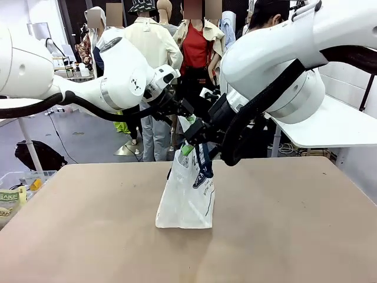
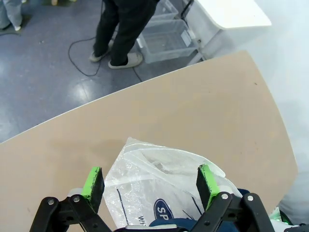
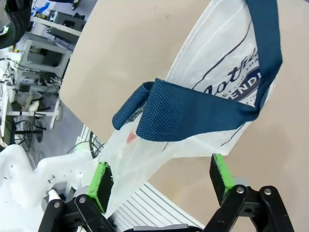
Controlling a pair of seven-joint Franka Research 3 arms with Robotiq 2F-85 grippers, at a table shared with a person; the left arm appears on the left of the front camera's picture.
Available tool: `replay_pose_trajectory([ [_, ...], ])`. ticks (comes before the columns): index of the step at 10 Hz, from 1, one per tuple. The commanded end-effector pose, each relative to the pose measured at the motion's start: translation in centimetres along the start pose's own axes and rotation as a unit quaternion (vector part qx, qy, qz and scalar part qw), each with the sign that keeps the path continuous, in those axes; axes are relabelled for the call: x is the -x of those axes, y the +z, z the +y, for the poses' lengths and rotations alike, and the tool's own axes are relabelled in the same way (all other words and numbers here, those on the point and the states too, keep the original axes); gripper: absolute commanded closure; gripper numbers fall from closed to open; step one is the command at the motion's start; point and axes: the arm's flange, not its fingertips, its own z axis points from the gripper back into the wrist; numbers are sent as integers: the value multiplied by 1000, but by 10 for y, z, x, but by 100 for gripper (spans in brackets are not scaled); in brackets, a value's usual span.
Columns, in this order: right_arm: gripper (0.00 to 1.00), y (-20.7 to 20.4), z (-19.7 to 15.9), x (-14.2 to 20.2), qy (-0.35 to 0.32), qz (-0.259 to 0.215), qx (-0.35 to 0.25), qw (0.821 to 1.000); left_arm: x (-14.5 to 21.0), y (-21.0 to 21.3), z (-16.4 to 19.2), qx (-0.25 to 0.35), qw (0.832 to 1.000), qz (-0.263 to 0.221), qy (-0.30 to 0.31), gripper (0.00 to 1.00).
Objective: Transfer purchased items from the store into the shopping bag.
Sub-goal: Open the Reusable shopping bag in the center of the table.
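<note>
Tabletop (image 1: 88,236) centre: both arms angle down over the shopping bag (image 1: 187,200), both sets of jaws spread.

Shopping bag (image 1: 185,203) on table (image 1: 88,236), centre

The translucent whitish plastic shopping bag (image 3: 224,53) bears dark blue print: cursive letters half hidden by its woven blue handle (image 3: 193,113), with the capitals "END" beneath. The bag's oval blue logo (image 2: 166,210) shows "SP". A green label (image 1: 8,196) left of the desk reads "AKE".

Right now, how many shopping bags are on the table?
1: the shopping bag stands at the middle of the table, the left gripper and the right gripper at its top.
</note>
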Motion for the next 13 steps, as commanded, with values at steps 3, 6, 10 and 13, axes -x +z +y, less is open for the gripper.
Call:
replay_pose_trajectory([
  [3, 0, 1, -2, 3, 12, 11, 24, 1000, -4, 5, 10, -27, 999, 17, -21, 0],
  [6, 0, -2, -4, 2, 7, 11, 36, 999, -3, 6, 13, -30, 999, 28, -36, 0],
  [10, 12, -5, -3, 2, 34, 7, 50, 998, -5, 8, 20, -25, 999, 25, -33, 5],
  [13, 70, -5, -5, 2, 38, 9, 48, 998, -9, 5, 22, -26, 999, 30, -28, 58],
])
